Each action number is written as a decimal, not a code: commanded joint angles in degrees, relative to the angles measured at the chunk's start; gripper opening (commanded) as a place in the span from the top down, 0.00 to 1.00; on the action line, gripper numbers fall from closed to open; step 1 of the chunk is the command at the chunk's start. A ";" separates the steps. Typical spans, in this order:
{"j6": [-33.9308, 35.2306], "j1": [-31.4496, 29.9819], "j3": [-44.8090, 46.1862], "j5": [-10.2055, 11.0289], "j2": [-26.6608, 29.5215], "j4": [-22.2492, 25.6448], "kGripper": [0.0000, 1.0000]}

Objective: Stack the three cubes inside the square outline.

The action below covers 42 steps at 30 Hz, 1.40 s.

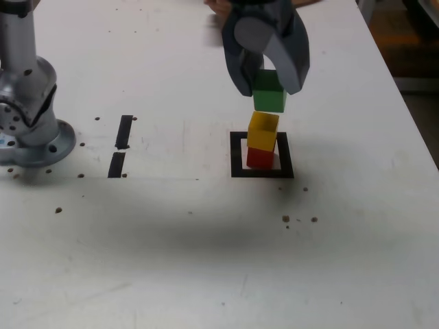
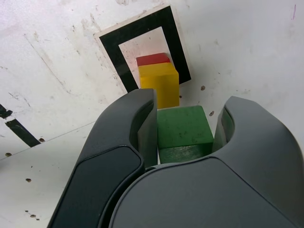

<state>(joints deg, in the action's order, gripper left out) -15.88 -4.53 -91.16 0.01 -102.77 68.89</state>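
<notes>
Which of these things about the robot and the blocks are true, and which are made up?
1. The gripper holds the green cube. True.
2. The red cube sits on top of the yellow cube. False: yellow is on top of red.
3. The red cube stands inside the square outline. True.
4. The green cube already rests on the yellow one. False: the exterior view shows a gap between them.
5. Two short black strips lie to the exterior view's right of the square. False: they lie to its left.
</notes>
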 commanded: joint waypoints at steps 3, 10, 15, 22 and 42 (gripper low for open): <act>-0.06 0.82 0.93 0.22 -0.48 -0.48 0.84; -0.11 1.21 3.36 0.96 -0.65 -1.60 0.81; -0.11 1.36 4.52 1.05 -0.85 -2.61 0.77; -0.11 1.36 5.38 1.00 -1.12 -4.40 0.69; -0.11 1.36 7.60 1.36 -0.91 -6.29 0.39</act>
<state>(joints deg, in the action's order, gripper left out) -15.94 -3.26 -83.66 1.26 -104.06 62.82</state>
